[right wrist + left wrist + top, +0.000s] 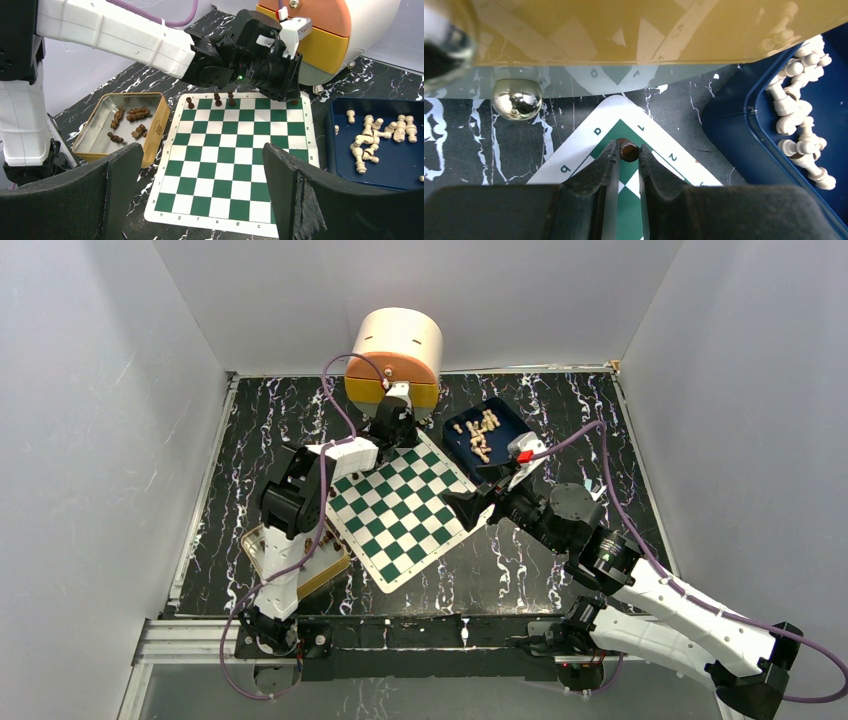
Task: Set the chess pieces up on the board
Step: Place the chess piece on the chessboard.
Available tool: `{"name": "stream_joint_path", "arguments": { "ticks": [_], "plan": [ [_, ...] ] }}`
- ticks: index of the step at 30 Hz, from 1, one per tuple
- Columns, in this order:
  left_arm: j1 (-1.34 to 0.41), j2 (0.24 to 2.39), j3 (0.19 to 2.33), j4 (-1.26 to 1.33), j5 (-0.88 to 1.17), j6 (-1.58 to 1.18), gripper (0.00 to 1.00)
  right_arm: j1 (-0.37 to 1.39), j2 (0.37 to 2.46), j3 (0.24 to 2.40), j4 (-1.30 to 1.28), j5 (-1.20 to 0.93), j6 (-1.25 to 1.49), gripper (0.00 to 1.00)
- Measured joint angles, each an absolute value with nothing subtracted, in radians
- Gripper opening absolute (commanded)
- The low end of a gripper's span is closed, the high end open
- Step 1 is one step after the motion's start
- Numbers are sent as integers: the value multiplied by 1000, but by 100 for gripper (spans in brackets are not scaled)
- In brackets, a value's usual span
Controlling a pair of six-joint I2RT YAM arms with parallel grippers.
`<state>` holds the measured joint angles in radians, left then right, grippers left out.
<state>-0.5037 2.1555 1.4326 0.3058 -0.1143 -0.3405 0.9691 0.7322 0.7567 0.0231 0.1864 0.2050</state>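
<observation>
**Fig.** Surface [520, 570], black marbled, carries everything. The board [400, 515] lies at centre, turned corner-on to my bases. A round tan container [395, 355] stands just past its far corner. The blue tray [331, 140], to the board's R, holds the pale pieces [367, 140] in a heap. The tan tin [162, 120], to its L, holds spare dark pieces [135, 114] lying down.

My R pincer [202, 150] is spread wide, holds nothing and hovers over the board's R corner. My L pincer [628, 155] is pinched on the held piece [628, 150], dark brown, at the far corner. Three placed pieces [218, 99] stand upright along that far rank, w/ gaps.

Key relation: the held piece sits between my L fingers, directly over the corner square. Its long axis is approx. upright, at a slant to the fingers. Whether its base touches the square, I cannot tell. L arm is nearer by far. Next move, I judge: straight down & release.
</observation>
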Motion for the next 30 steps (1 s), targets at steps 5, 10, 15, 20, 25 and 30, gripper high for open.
{"name": "stream_joint_path", "arguments": {
  "ticks": [5,10,15,20,25,30],
  "plan": [
    [-506,2172,1441,306,-120,-337,15,969,728,757,23,192,204,99],
    [-508,2172,1443,297,-125,-329,29,969,724,757,23,198,203,99],
    [-510,2172,1449,257,-132,-321,40,969,724,757,23,200,203,99],
    [-512,2172,1478,227,-138,-316,52,969,724,757,23,200,203,99],
    [-513,2159,1494,190,-141,-318,54,969,726,757,23,200,203,99],
    [-514,2112,1518,79,-177,-330,53,969,727,757,23,200,205,99]
  ]
}}
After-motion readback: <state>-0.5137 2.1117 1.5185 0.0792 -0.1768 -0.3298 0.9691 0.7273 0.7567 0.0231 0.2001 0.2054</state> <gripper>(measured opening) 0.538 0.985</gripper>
